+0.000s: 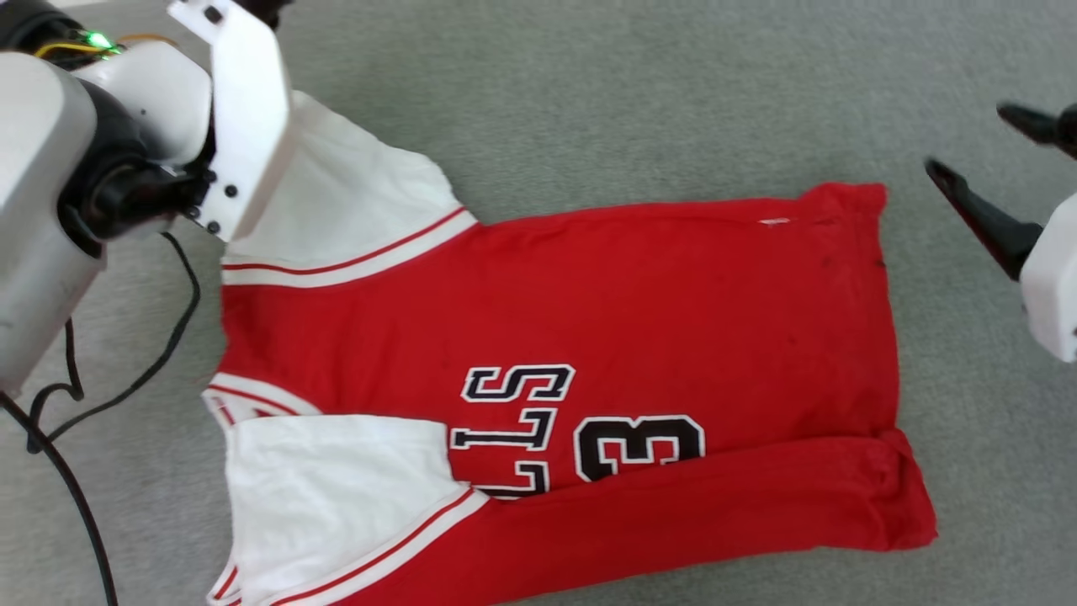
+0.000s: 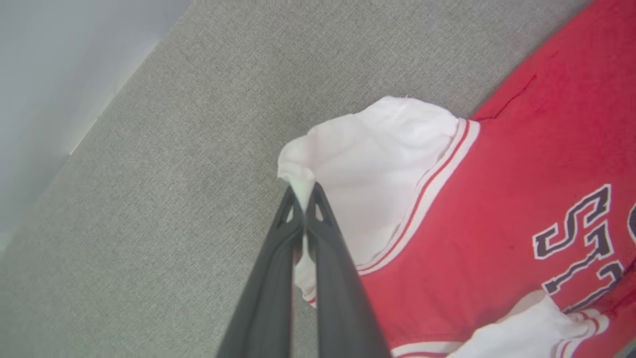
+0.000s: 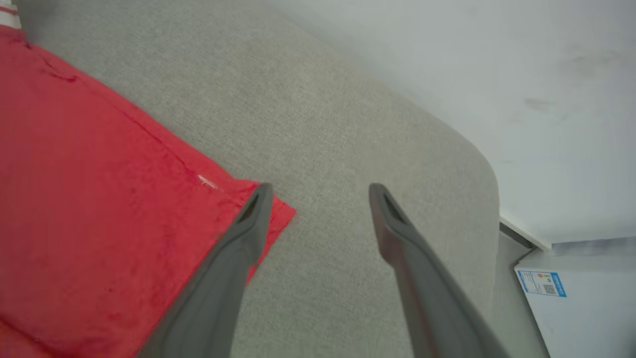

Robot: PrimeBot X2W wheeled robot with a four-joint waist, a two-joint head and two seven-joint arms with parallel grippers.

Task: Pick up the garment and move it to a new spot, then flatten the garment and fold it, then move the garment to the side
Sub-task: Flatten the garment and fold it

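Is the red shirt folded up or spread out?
Mostly spread out: the garment lies flat, one long side folded over its letters.

Grey woven surface [image 1: 589,101] — its rounded corner near a white box [image 3: 586,308] bearing a blue label [image 3: 541,283].

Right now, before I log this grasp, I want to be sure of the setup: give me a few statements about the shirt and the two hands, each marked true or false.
1. The left hand is shut on the white sleeve of the garment. True.
2. The right hand grips the garment's hem. False: its fingers stand wide apart and it holds nothing.
3. The garment lies on a grey fabric surface. True.
4. The garment's body is blue. False: it is red, with black letters outlined in white.
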